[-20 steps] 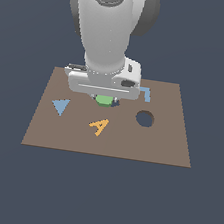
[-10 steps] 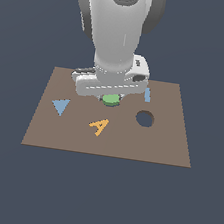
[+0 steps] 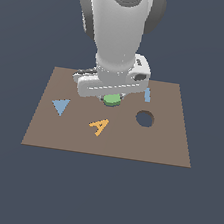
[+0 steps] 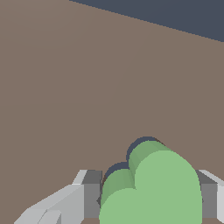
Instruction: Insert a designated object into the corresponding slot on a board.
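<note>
- Big white Panda arm (image 3: 120, 29) fills the top centre of the exterior view, reaching straight down over the far half of the board.
- Brown board (image 3: 69, 141) lies flat under it, 1 rectangle, w/ coloured pieces spread across it.
- Gripper (image 4: 151, 199) is right down at the board, 2 grey fingers (image 4: 92, 197) pinching the green heart block from either side; wrist view shows it clearly.
- Green heart block (image 3: 112, 100) sits approx mid-board, just under the hand; in the wrist view a dark rim of the heart slot (image 4: 136, 146) peeks out round its lobes, so the block is right over the slot. How deep it sits, can't tell.
- Round dark hole (image 3: 144, 118) is near, toward the exterior view's right.
- Orange letter A (image 3: 99, 126) lies nearer the front edge.
- Blue triangle (image 3: 60, 106) sits well apart, toward the exterior view's left.
- Small blue piece (image 3: 147, 95) shows just beside the hand, far right side; shape too small to tell.
</note>
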